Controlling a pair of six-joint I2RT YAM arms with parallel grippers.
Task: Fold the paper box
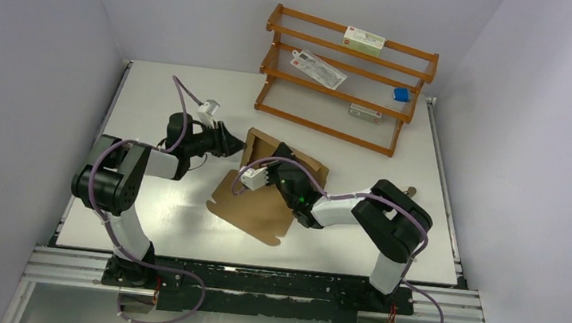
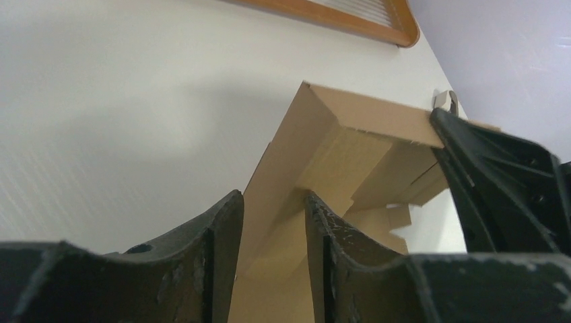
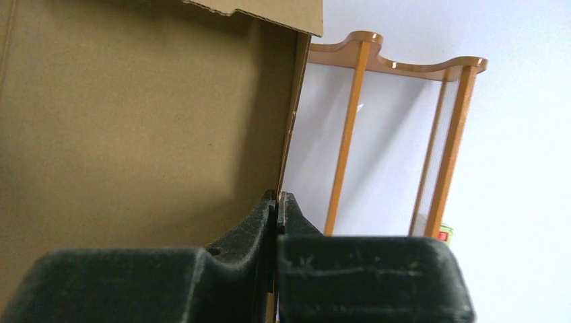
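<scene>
The left jaws stand apart, with a strip of brown wall showing in the gap between them; the left wrist view does not show whether either finger presses on it, so this reads as a loose straddle, not a hold. The right jaws are together, pinched on the thin edge of an upright panel that fills the left of the right wrist view. Both belong to the box (image 1: 252, 206), which lies mid-desk between the 2 arms, just in front of the rack (image 1: 326, 129). Its far part is raised into walls and a corner. Its near part is a flat sheet lying on the desk (image 1: 193, 96), reaching toward the arm bases. The raised wall runs slantwise from the far left down to the right. The left jaws meet its left end from the left, almost along its line, while the right jaws reach in from the near right and grip further along. For the next fold the relation that counts is probably this: the standing corner lies straight ahead of the left jaws and nearer to them, so the left arm is better placed to press or tuck there, while the right arm holds the panel upright. If that pinch slackens, the wall could sag back toward the flat sheet.
</scene>
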